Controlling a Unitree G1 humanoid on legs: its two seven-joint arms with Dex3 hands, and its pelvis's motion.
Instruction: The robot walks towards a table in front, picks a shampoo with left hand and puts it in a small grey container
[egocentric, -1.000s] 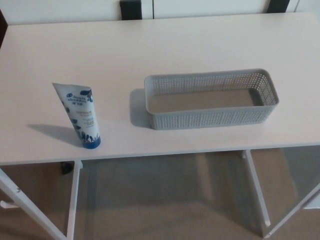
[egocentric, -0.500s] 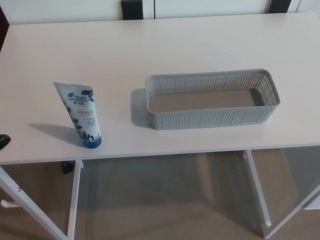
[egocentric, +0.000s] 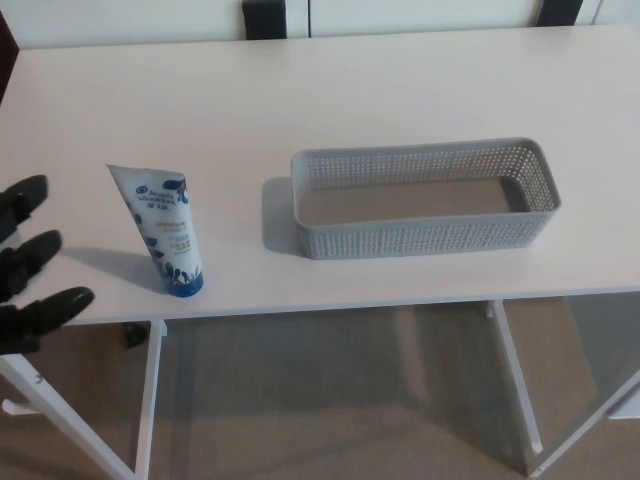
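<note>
A white and blue shampoo tube (egocentric: 163, 230) stands upright on its blue cap near the table's front edge, left of centre. My left hand (egocentric: 30, 265) enters at the far left, open, its black fingers (egocentric: 47, 304) spread and pointing at the tube, a short gap away from it. The small grey perforated container (egocentric: 424, 197) lies to the right of the tube, long side across, with nothing inside. My right hand does not show.
The white table (egocentric: 320, 90) spans the whole view; its front edge runs just below the tube and container. White table legs (egocentric: 147, 400) and beige carpet show beneath. White panels with black upright strips stand behind the far edge.
My left hand has come in from the left edge, from a mere tip half a second ago to three spread fingers near the tube. Tube and container have not moved.
</note>
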